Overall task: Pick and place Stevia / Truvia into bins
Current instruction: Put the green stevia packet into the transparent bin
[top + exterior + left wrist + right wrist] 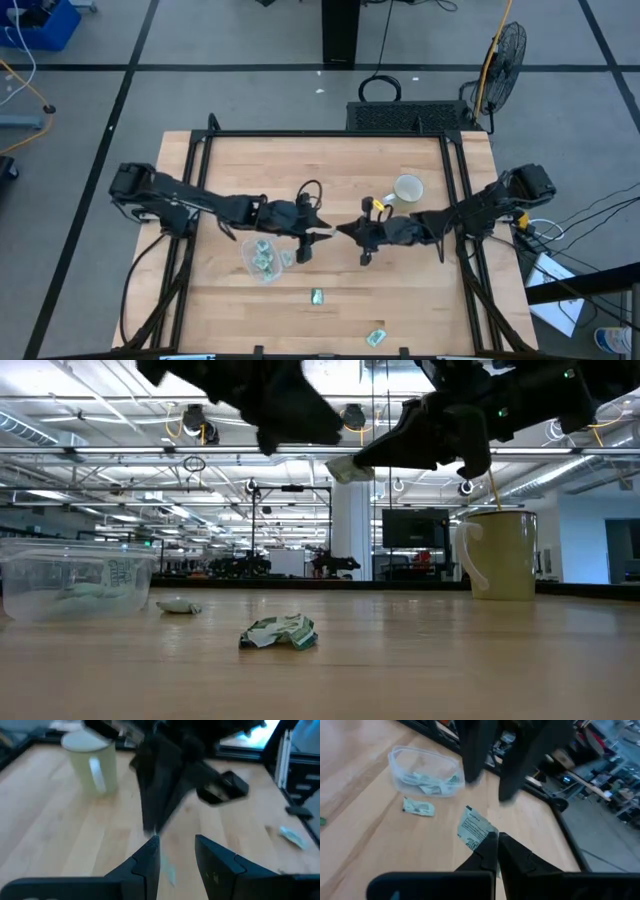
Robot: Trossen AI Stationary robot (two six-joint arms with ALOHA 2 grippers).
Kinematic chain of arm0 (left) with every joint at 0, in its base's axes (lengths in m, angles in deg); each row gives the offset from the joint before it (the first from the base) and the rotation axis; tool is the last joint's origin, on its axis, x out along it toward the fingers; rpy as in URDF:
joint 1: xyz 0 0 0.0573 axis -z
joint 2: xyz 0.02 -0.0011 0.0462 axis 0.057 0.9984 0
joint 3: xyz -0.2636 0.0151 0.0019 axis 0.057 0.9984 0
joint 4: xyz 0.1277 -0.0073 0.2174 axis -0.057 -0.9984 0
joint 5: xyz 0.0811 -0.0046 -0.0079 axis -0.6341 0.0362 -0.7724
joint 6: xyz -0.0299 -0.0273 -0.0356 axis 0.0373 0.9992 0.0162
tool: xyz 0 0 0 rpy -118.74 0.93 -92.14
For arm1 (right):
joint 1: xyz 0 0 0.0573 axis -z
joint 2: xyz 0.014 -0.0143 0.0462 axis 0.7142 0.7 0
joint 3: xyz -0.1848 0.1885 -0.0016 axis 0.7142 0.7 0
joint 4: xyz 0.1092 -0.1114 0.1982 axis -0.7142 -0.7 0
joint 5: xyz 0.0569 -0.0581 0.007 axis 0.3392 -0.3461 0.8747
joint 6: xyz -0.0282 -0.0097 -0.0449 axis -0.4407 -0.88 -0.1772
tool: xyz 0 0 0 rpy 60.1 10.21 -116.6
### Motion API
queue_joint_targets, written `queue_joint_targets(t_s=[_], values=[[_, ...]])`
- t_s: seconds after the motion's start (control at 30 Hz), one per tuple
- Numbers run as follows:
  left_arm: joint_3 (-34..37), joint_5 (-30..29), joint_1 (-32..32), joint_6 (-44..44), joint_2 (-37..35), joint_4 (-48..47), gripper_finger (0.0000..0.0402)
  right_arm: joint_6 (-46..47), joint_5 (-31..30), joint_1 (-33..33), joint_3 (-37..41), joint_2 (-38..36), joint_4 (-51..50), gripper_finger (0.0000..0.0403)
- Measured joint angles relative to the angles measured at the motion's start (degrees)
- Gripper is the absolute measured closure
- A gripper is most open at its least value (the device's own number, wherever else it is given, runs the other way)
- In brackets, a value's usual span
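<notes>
Stevia packets: one (476, 831) clamped in right fingers (490, 851), three loose (317, 295), several in one bin (262, 258); left fingers (150, 857) apart.

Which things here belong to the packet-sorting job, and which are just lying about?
Job: held packet in right gripper; left gripper open opposite it; loose packets; clear bin.
Lying about: beige mug; floor fan.

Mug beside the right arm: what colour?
Yellowish-beige mug, plain, seen best in the low view.

Beige mug (408, 188) w/ handle, floor fan (502, 55)
</notes>
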State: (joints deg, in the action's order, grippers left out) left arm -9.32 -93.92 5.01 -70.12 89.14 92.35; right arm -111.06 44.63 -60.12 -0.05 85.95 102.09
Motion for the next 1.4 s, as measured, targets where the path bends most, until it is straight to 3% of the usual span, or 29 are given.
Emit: queue_joint_targets(t_s=[0.43,0.53,0.7,0.9,1.03,1.2,1.4], values=[[0.05,3.89,-2.89,-0.24,5.09,4.11,0.0278,-0.31,0.04,0.35,0.02,0.0,0.01,0.0403],[0.05,3.87,-2.92,-1.09,5.09,4.01,0.0304,-1.29,0.09,0.35,-0.02,-0.04,0.35,0.0398],[0.05,3.87,-2.92,-1.67,5.09,3.86,0.0384,0.23,0.22,0.35,-0.02,-0.04,0.31,0.0364],[0.05,3.86,-3.03,-1.35,5.09,2.72,0.0397,1.87,0.17,0.35,-0.02,-0.04,0.46,0.0305],[0.05,3.04,-3.01,0.63,4.26,-5.17,0.0398,2.03,-0.09,-0.86,-0.02,-0.07,1.51,0.0266],[0.03,-2.18,-1.19,5.72,-2.31,-23.65,0.0399,5.48,-0.09,-4.18,-0.02,-0.09,1.11,0.0238],[-0.01,-7.29,7.59,21.91,-12.03,-45.38,0.04,12.16,-0.11,-7.17,0.02,-0.11,-2.79,0.0232]])
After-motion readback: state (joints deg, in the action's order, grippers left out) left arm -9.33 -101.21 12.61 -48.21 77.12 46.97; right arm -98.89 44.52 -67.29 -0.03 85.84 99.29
